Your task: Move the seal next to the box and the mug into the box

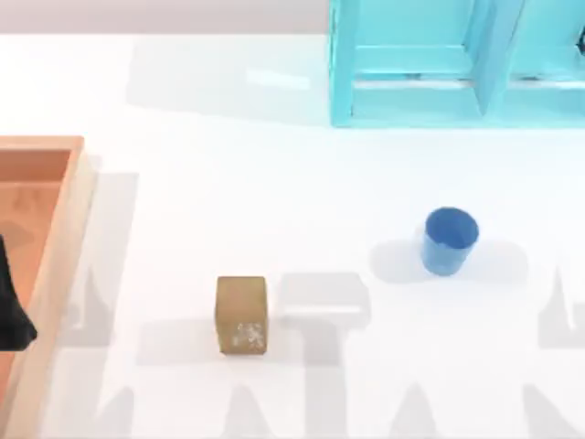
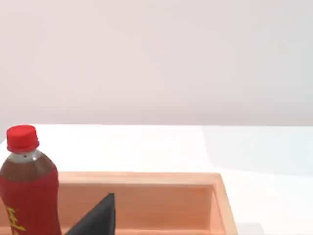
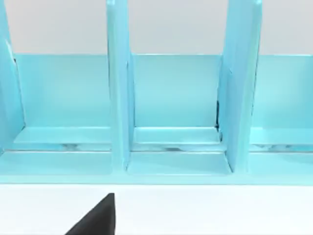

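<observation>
The seal [image 1: 241, 315], a tan block with a whitish mark on its near face, stands on the white table left of centre, well apart from the box [image 1: 75, 219]. That box is an orange-brown tray with light rims at the table's left edge. The blue mug [image 1: 450, 240] stands upright at the right of the table, far from the box. My left arm [image 1: 11, 315] hangs dark over the box's floor. The left wrist view has a black piece of my left gripper [image 2: 98, 220] above the box [image 2: 146, 178]. The right wrist view has a black piece of my right gripper [image 3: 98, 220] over the table.
A cyan shelf unit [image 1: 439, 64] stands at the back right, and the right wrist view faces its open compartments [image 3: 176, 98]. A red-capped cola bottle [image 2: 27, 191] stands upright, seemingly inside the box. Bare table lies between the seal, the mug and the box.
</observation>
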Robot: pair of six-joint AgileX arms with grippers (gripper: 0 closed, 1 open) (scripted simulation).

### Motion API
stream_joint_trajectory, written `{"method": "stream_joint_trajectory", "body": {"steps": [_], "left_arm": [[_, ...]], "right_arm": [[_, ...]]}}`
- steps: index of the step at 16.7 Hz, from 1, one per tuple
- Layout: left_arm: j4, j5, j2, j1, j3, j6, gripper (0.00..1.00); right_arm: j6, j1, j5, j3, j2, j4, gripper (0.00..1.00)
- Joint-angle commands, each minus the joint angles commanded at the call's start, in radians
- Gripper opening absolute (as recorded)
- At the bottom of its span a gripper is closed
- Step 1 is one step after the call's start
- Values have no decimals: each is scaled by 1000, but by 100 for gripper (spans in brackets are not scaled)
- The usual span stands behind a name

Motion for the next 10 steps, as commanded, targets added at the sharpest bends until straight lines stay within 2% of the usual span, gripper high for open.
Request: {"method": "stream_joint_trajectory", "body": {"steps": [5, 10], "left_arm": [[-49, 0, 62, -30, 60, -30, 100], [-263, -2, 377, -155, 333, -154, 100]], "right_arm": [[0, 0, 0, 0, 0, 0, 100], [0, 0, 0, 0, 0, 0, 100]]}}
